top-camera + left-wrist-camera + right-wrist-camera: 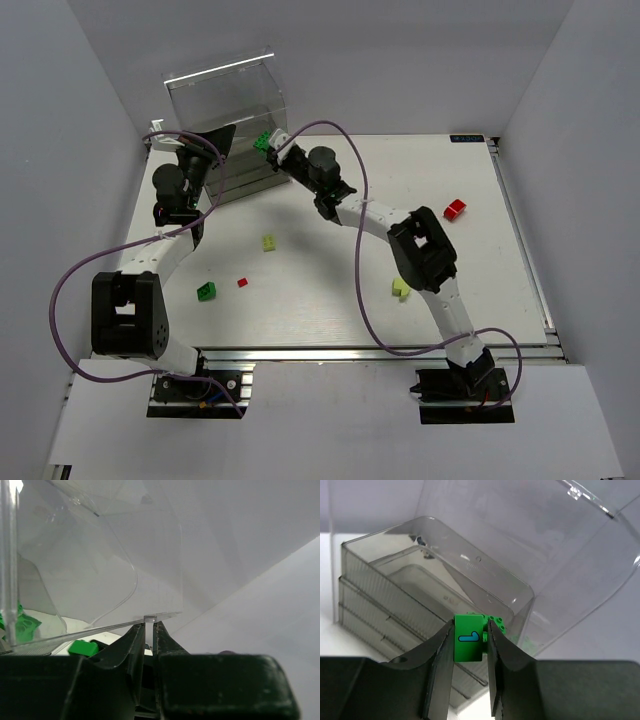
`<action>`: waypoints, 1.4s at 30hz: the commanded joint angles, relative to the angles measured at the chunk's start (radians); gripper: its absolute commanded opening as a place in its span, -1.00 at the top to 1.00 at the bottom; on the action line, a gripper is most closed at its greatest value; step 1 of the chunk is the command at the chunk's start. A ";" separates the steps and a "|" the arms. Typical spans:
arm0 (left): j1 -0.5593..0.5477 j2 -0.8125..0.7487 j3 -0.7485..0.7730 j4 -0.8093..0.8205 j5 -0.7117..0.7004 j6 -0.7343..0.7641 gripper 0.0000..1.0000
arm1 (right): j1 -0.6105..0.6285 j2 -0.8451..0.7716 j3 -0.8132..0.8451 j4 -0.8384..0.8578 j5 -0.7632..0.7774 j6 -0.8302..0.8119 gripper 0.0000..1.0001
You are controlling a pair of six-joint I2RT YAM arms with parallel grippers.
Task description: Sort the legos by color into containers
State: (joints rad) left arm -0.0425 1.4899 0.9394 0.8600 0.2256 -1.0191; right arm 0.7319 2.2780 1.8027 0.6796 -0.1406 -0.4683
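The containers are the smoky drawers (375, 605) of a clear cabinet (225, 105) at the table's back left. My left gripper (199, 157) (148, 624) is shut on the thin edge of the cabinet's clear lid (100, 570), holding it tilted up. My right gripper (272, 145) (471, 623) is shut on a green lego (469, 639) with a blue mark, held above the open top tier. More green legos (83, 647) show through the plastic. On the table lie loose legos: two yellow-green (269, 242) (401, 288), one green (206, 291), a small red one (242, 283) and a bigger red one (455, 209).
White walls close in the table at the back and both sides. Purple cables (350, 180) loop over both arms. A metal rail (380, 353) runs along the near edge between the arm bases.
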 commanded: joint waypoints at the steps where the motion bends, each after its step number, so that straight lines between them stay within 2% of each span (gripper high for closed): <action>1: 0.010 -0.062 0.013 0.024 -0.020 0.007 0.54 | 0.012 0.075 0.081 0.256 0.081 0.077 1.00; 9: 0.020 -0.062 0.006 0.042 -0.017 0.005 0.54 | 0.012 0.251 0.244 0.376 0.165 0.105 1.00; 16: 0.020 -0.062 -0.005 0.057 -0.019 -0.001 0.54 | 0.017 0.340 0.386 0.348 0.200 0.119 1.00; 31: 0.020 -0.071 -0.028 0.063 -0.020 -0.004 0.54 | 0.012 0.422 0.446 0.322 0.200 0.138 1.00; 32: 0.020 -0.071 -0.028 0.063 -0.020 -0.004 0.55 | 0.014 0.422 0.443 0.322 0.200 0.141 0.93; 36: 0.020 -0.069 -0.024 0.060 -0.019 -0.006 0.54 | 0.011 0.417 0.437 0.325 0.191 0.152 0.10; 39: 0.020 -0.074 -0.022 0.053 -0.019 -0.004 0.54 | 0.008 0.393 0.419 0.331 0.185 0.164 -0.19; 42: 0.020 -0.076 -0.021 0.050 -0.019 -0.004 0.54 | 0.003 0.371 0.385 0.337 0.173 0.172 -0.28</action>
State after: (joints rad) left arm -0.0319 1.4727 0.9112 0.8898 0.2241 -1.0218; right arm 0.7406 2.7094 2.2005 0.9466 0.0315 -0.3195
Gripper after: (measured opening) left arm 0.230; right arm 0.631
